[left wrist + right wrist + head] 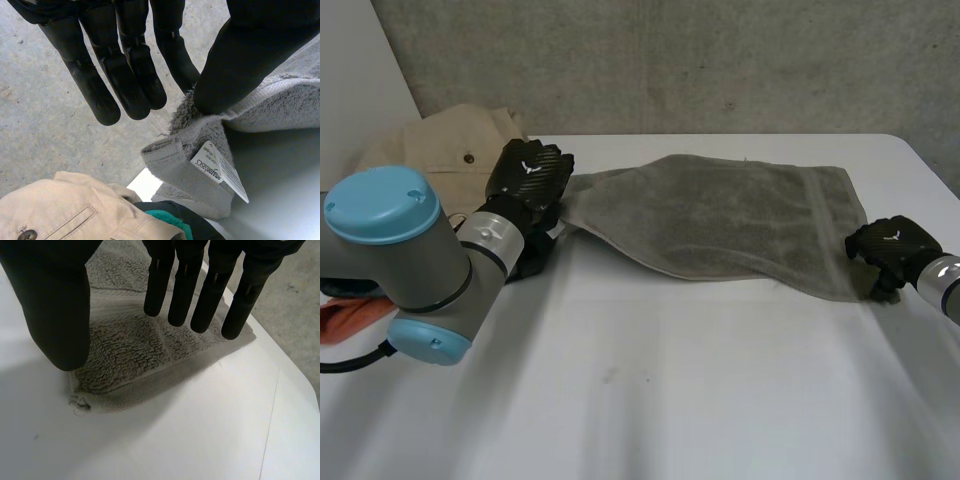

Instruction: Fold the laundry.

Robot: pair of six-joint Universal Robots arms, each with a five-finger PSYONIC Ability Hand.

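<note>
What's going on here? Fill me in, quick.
A two-armed robot is working on a grey towel spread across the white table. The left robot hand pinches one end of it between thumb and straight fingers, near the corner with the label. The right robot hand is open at the opposite end, fingers straight above a corner, gripping nothing. No fold is made yet. A beige garment lies beside the left robot hand.

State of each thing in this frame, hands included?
grey towel: spread out, its left end gathered and lifted.
left hand: shut, pinching the towel's left end.
right hand: open, fingers straight above the towel's right corner.
beige garment: crumpled, unfolded, beyond the left hand.
</note>
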